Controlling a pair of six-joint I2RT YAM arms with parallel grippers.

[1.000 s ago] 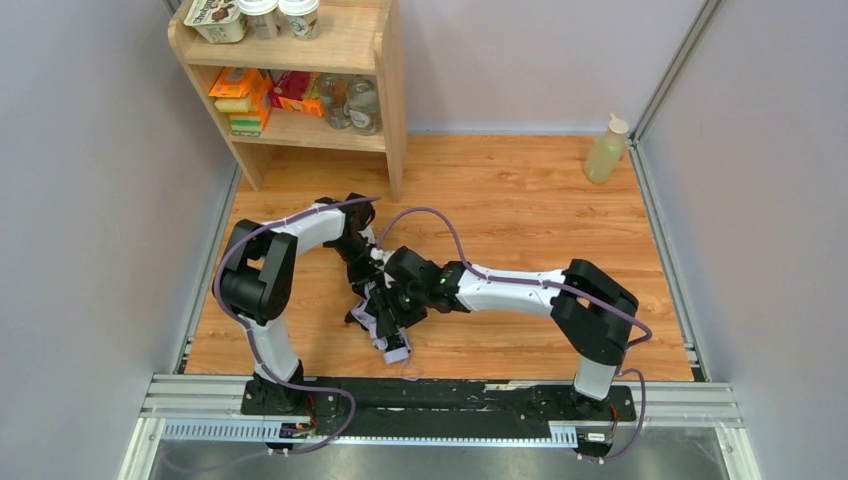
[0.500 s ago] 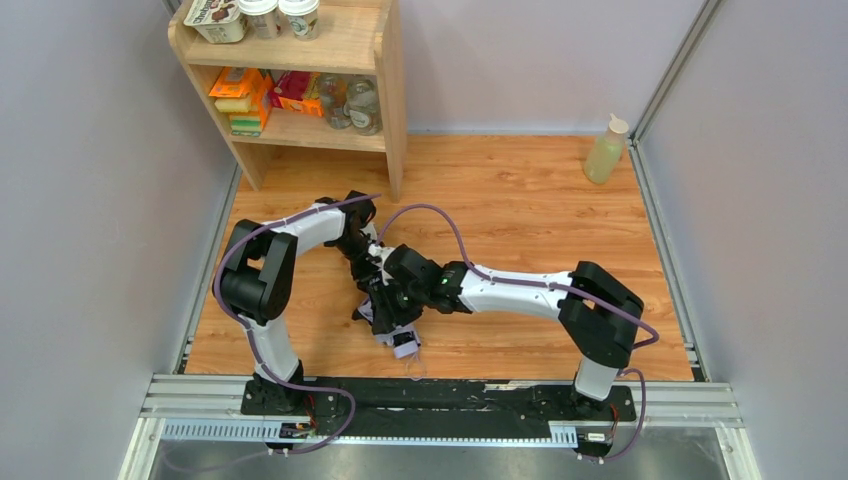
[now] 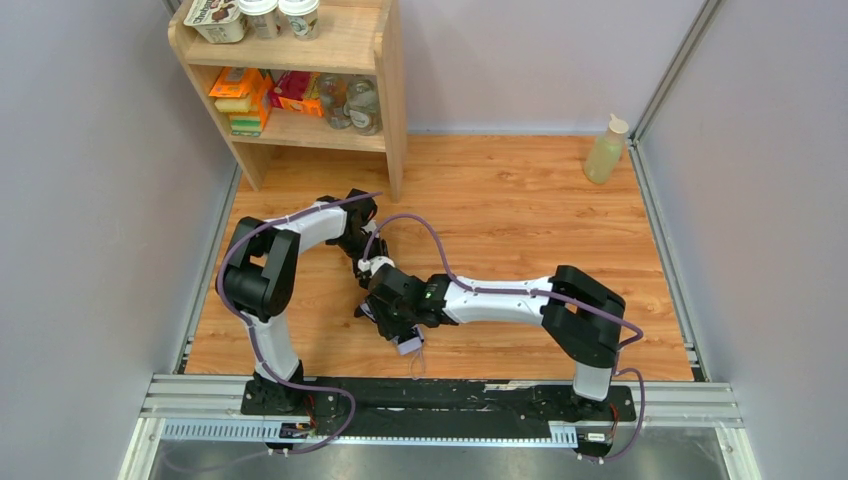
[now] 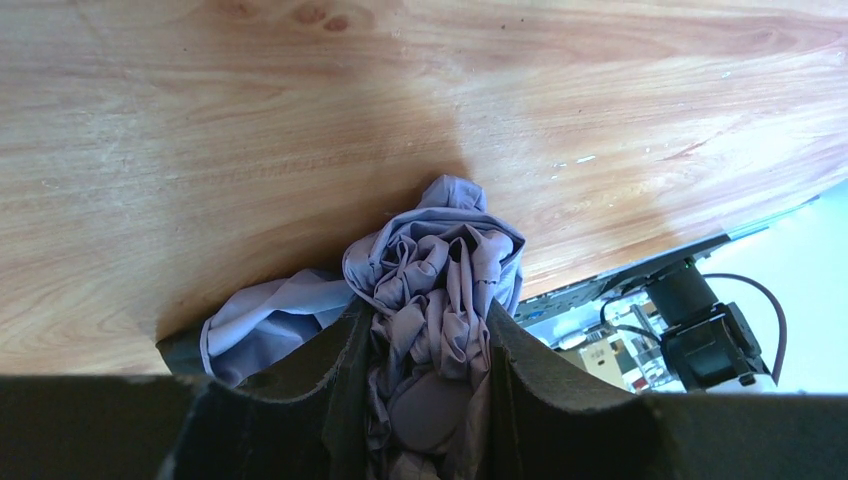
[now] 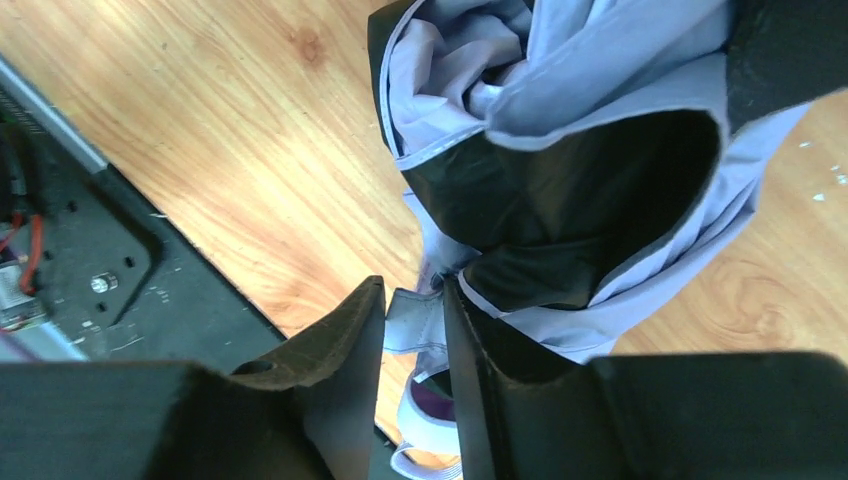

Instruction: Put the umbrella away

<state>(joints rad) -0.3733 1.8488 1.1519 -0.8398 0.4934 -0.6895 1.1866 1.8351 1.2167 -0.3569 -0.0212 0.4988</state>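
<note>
- Lilac cloth of the umbrella lies crumpled in a bunch on the wooden table, near the front edge and a little left of centre.
- In the top view both arms reach in over it and hide most of it. Only the small handle pokes out toward the black rail at the front.
- The left claw is clenched on the umbrella. Its two dark fingers press in from either side on a thick wad of wrinkled cloth, which bulges up past the tips.
- The right claw is nearly closed, and a narrow lilac tab of the umbrella fills the slim gap between its fingers. It is still closing on the umbrella there.
- Above that tab, the right wrist view shows the cloth folded over, with its black inner side facing out and lilac edges around it.
- The two claws sit just beside each other on the same bundle, the left one farther back and the right one nearer the front.
- A wooden shelf holding jars and boxes stands at the back left, well apart from the umbrella.
- A pale bottle stands in the back right corner.
</note>
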